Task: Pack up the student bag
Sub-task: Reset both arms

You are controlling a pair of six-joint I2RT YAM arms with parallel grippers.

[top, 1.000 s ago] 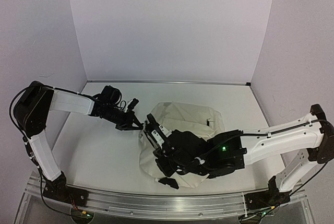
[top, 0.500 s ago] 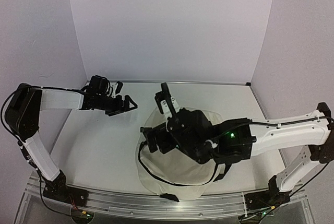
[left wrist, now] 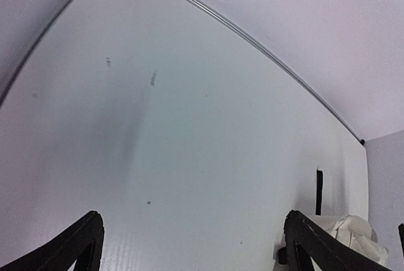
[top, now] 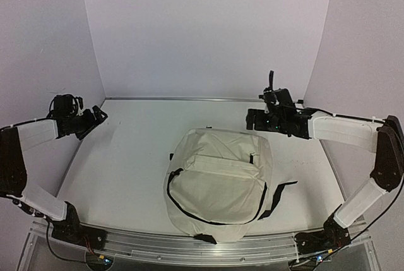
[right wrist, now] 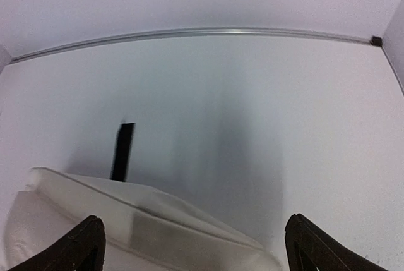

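On the worktop (top: 120, 176), near its middle: we are seeing the student bag (top: 218, 182) lying flat with its cream fabric facing up, closer to the near edge than to the back wall.
Bag's trim: a black zipper line is curving around the lower panel, and a black strap (top: 278, 195) is trailing out onto the worktop at the bag's right side.
Left pincer (top: 96, 119): it is hovering at the far left of the worktop, well apart from the bag, with its jaws spread wide and nothing between them.
Left wrist view: we are looking between two dark fingertips (left wrist: 85, 246) at bare worktop, and a cream corner of the bag is showing at the lower right.
Right pincer (top: 252, 119): it is hovering just beyond the bag's far edge toward the right wall, not touching the fabric, released and gripping nothing.
Right wrist view: the bag's pale edge is filling the lower left, and a short strap end (right wrist: 123, 151) is lying on the worktop just past that edge.
Arms: both are reaching inward, over the worktop.
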